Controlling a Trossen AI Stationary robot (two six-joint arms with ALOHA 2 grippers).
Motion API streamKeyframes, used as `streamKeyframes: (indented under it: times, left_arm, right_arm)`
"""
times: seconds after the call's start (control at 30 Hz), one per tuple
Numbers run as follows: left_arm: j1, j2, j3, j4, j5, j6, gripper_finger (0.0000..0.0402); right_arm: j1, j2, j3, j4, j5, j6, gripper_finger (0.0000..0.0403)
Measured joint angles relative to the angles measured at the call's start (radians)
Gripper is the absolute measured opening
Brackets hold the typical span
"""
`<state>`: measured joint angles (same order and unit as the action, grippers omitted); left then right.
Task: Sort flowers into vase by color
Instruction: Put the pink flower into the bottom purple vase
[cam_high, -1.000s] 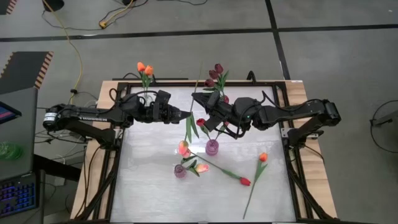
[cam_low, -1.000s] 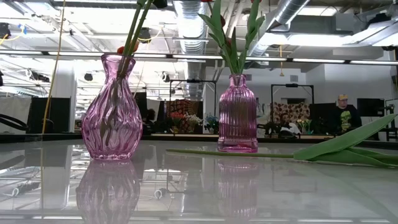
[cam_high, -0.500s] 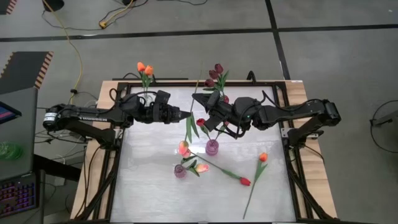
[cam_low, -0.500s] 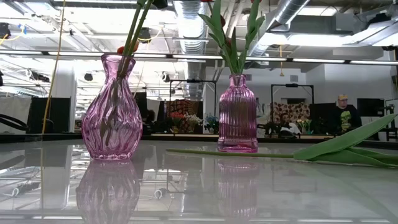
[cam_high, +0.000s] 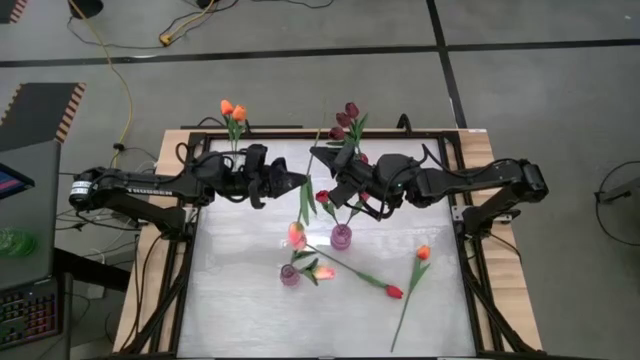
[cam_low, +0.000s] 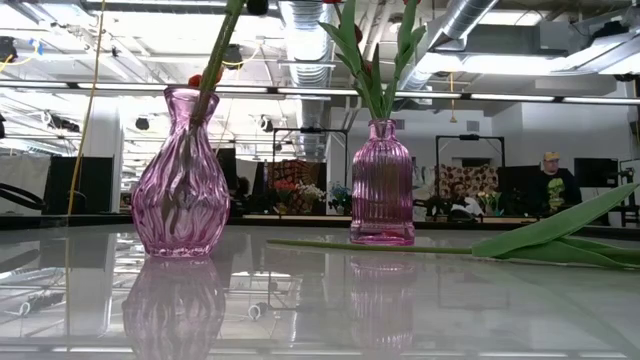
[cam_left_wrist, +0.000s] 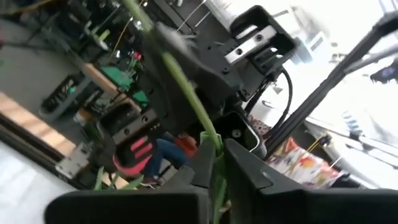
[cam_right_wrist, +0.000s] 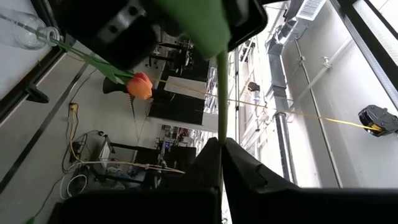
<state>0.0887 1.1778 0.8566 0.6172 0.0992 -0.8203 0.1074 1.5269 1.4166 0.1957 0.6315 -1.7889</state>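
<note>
The table (cam_high: 240, 310) is white and glossy, with a black frame around it. Both dark arms reach over its far half and meet near the middle. The left gripper (cam_high: 300, 184) points toward the right arm, and in the left wrist view its fingers (cam_left_wrist: 252, 171) are closed on a thin green stem (cam_left_wrist: 186, 93) that runs between them. The right gripper (cam_high: 318, 157) is just beside it; in the right wrist view its fingers (cam_right_wrist: 245, 165) also pinch a green stem (cam_right_wrist: 221, 93). Whether the two grippers hold the same stem, I cannot tell.

Two pink glass vases stand on the table. The round vase (cam_low: 181, 175) is near the front, the ribbed vase (cam_low: 382, 182) farther back, and both carry stems with green leaves. From above, the farther vase holds two red tulips (cam_high: 322, 198). A salmon tulip head (cam_high: 296, 236) hangs at the lower end of the stem under the left gripper.

Two flowers lie flat on the table: a red tulip (cam_high: 394, 292) on a long stem and an orange tulip (cam_high: 423, 253) near the right edge. Behind the table, orange tulips (cam_high: 232, 109) and maroon tulips (cam_high: 347, 118) stand upright.

A person (cam_low: 551, 185) sits far away in the room behind.
</note>
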Motion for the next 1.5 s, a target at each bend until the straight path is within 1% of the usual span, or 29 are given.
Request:
streamKeyframes:
  times: [0.23,0.33,0.4,0.47,0.57,0.7,0.87,1.0,1.13,1.23,1.3,1.4,1.5]
  left_arm:
    - [0.001,0.000,0.000,0.010,0.012,0.166,0.0085]
    - [0.008,-0.007,0.000,0.036,0.013,0.288,0.0111]
    - [0.016,-0.024,0.000,0.058,0.012,0.406,0.0124]
    - [0.029,-0.045,0.001,0.071,-0.004,0.533,0.0130]
    - [0.050,-0.087,0.002,0.059,-0.066,0.710,0.0131]
    - [0.067,-0.136,0.002,0.056,-0.184,0.866,0.0132]
    - [0.080,-0.171,0.002,0.026,-0.261,1.038,0.0132]
    - [0.080,-0.179,0.002,-0.036,-0.319,1.120,0.0132]
    - [0.080,-0.173,0.002,-0.116,-0.325,1.169,0.0128]
    - [0.080,-0.159,0.001,-0.171,-0.324,1.176,0.0126]
    - [0.080,-0.146,0.000,-0.179,-0.324,1.177,0.0126]
    - [0.080,-0.140,0.000,-0.183,-0.324,1.178,0.0126]
    - [0.080,-0.129,0.000,-0.171,-0.324,1.183,0.0126]
  right_arm:
    - [0.002,0.000,0.000,-0.005,-0.006,0.000,0.0028]
    - [0.004,-0.001,0.000,0.005,0.001,0.013,0.0030]
    - [0.009,-0.002,0.000,0.032,0.031,0.032,0.0030]
    - [0.012,-0.002,0.000,0.055,0.067,0.034,0.0029]
    - [0.013,-0.002,0.000,0.088,0.119,0.035,0.0029]
    - [0.008,-0.003,0.000,0.114,0.174,0.038,0.0030]
    - [-0.011,-0.003,0.000,0.183,0.186,0.102,0.0029]
    - [-0.037,-0.009,0.004,0.207,0.181,0.150,0.0029]
    - [-0.060,-0.010,0.041,0.198,0.177,0.250,0.0029]
    - [-0.072,-0.010,0.070,0.194,0.152,0.339,0.0029]
    - [-0.076,-0.010,0.091,0.182,0.129,0.414,0.0029]
    - [-0.077,-0.010,0.133,0.103,0.087,0.558,0.0029]
    - [-0.081,-0.010,0.174,-0.020,-0.002,0.739,0.0029]
